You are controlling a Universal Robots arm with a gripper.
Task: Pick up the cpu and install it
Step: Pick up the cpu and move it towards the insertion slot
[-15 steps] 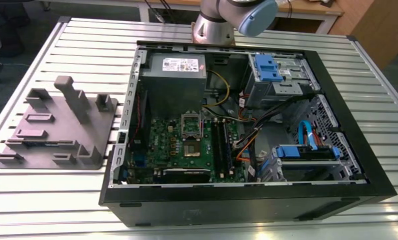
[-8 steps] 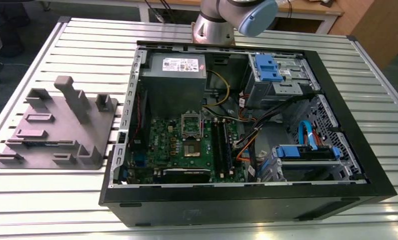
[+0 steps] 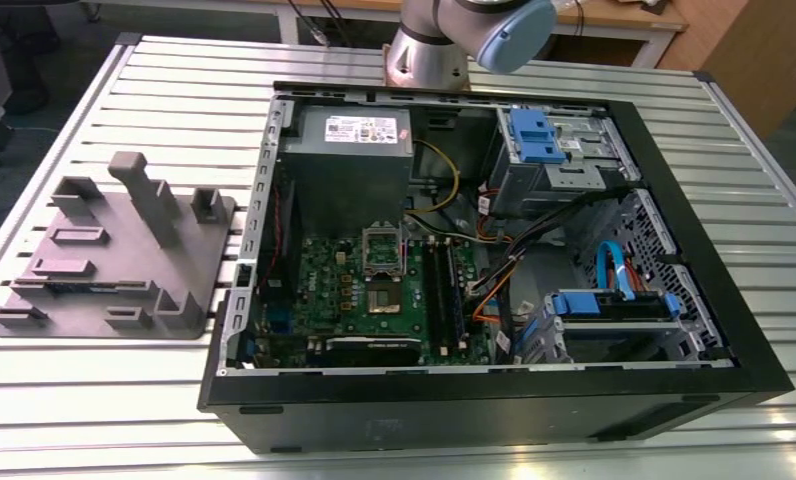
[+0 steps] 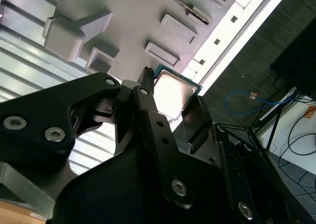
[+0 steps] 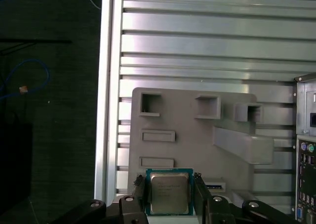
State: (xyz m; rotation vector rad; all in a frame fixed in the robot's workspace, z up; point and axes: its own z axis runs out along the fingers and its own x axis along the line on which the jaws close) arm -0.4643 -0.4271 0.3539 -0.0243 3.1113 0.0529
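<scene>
Logging the grip: the cpu [image 5: 169, 194] sat between the fingers [image 5: 139, 189] of the gripper [image 5: 169, 180], which was clamped on two opposite edges. Its silvery top faced the camera in both wrist views. It hung clear above the grey holder tray [image 5: 197, 135] and rested in no pocket. I judged that from how small the tray looked behind it.

Step in hand, as I read it: carrying the chip off the tray.
- You needed to hold it flat and square to the fingers; it looked unskewed in the second wrist view.
- You needed no added squeeze. The green rim was thin and only the edges bore the load.
- You needed a steady wrist, since a slip would tilt the chip.

In the exterior view the tray lay at 9 o'clock of the open computer case [image 3: 718, 380], on the slatted table [image 3: 131, 400]. The motherboard [image 3: 331, 290] filled the case floor toward 8 o'clock, with the socket [image 3: 385, 297] near the board's middle.

Hidden or unclear:
- The cpu's underside and contacts were unseen.
- The orientation corner mark could not be made out.
- The exact contact lines were covered by the finger bodies.
- The socket was too small for you to tell whether its frame stood open.
- The arm [image 3: 465, 30] ran off the exterior view at 12 o'clock, so height over the tray was only a guess.
</scene>
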